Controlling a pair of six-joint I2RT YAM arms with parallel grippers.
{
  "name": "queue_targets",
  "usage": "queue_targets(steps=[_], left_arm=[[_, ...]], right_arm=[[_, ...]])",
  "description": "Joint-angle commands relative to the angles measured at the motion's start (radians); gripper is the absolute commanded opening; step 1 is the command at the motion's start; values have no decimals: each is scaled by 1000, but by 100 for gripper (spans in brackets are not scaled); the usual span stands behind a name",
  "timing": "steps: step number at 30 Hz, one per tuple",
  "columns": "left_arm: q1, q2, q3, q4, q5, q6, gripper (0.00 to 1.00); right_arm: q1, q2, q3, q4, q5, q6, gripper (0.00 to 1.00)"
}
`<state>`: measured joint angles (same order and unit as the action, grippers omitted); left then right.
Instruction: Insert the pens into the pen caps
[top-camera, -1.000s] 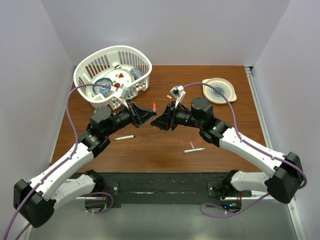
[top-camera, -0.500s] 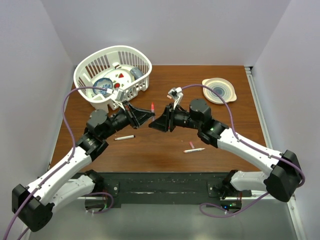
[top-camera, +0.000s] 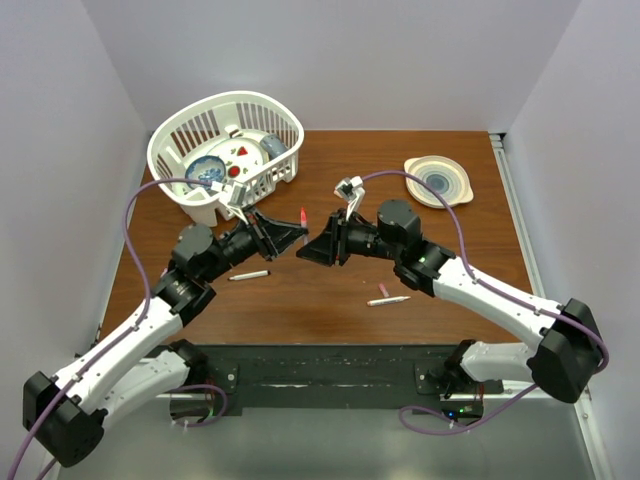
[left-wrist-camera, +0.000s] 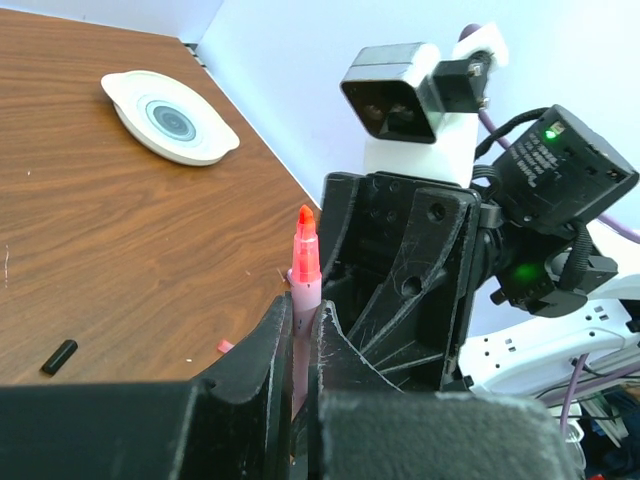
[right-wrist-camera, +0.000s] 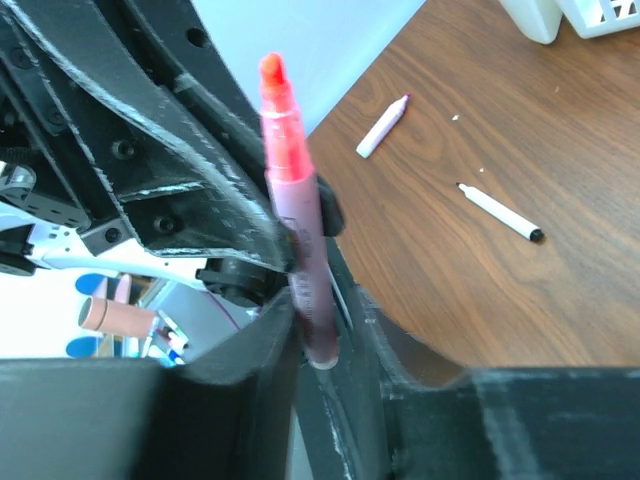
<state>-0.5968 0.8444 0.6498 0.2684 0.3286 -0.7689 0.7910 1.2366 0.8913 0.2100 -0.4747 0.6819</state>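
Left tool (left-wrist-camera: 305, 312) is clamped on an upright slim pink-barrelled marker pen (left-wrist-camera: 304, 262), red tip uppermost, above the middle of the brown wooden tabletop (top-camera: 330, 305); right tool (right-wrist-camera: 318, 310) flanks the barrel, grip indeterminable.

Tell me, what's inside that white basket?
A blue patterned bowl and a white plate with small red markings lie in the basket. Whatever sits under those dishes is covered.

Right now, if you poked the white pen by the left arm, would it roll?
Probably: the white pen looks slim and round, lying flat on the table, so a sideways nudge may roll it. It looks straight, so likely stiff.
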Motion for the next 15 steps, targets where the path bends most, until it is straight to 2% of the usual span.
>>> queue_targets(steps=[1, 6, 15], left_arm=[[-3, -30, 5, 32, 0, -3, 0], [-3, -59, 7, -17, -2, 28, 0], [-3, -90, -4, -78, 78, 89, 0]], right_arm=[[-3, -37, 27, -50, 16, -54, 40], [-3, -109, 78, -178, 54, -110, 51], [-3, -163, 136, -202, 114, -72, 53]])
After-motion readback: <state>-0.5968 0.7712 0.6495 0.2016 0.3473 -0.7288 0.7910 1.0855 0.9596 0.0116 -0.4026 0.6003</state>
